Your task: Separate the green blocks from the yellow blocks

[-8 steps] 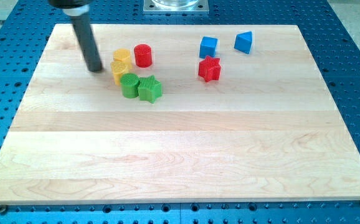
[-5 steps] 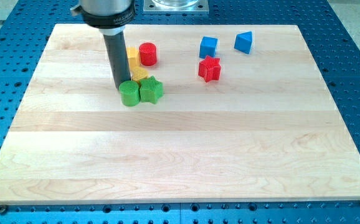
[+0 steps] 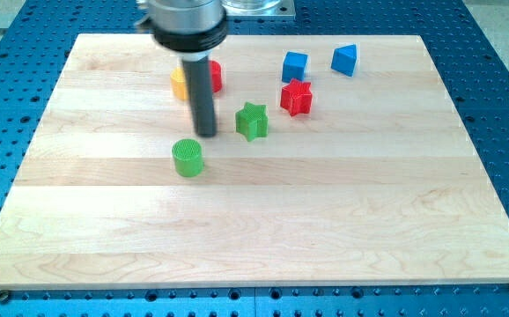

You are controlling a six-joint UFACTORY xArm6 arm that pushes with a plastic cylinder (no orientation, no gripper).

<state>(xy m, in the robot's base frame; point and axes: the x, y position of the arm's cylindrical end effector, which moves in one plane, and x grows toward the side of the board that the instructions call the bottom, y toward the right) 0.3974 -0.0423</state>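
Observation:
My tip (image 3: 206, 134) rests on the board between the two green blocks. The green cylinder (image 3: 187, 158) lies just below and left of the tip. The green star (image 3: 252, 121) lies to the tip's right, apart from it. A yellow block (image 3: 180, 84) shows at the rod's left side, above the tip; the rod hides most of it, and I cannot make out a second yellow block. A red cylinder (image 3: 214, 76) sits behind the rod, partly hidden.
A red star (image 3: 296, 96) lies right of the green star. A blue cube (image 3: 295, 66) and a blue triangular block (image 3: 345, 59) lie near the view's top right. The wooden board (image 3: 254, 220) sits on a blue perforated table.
My tip has moved right and down, through the cluster. The green star has slid to the right and the green cylinder down; both are now apart from the yellow blocks.

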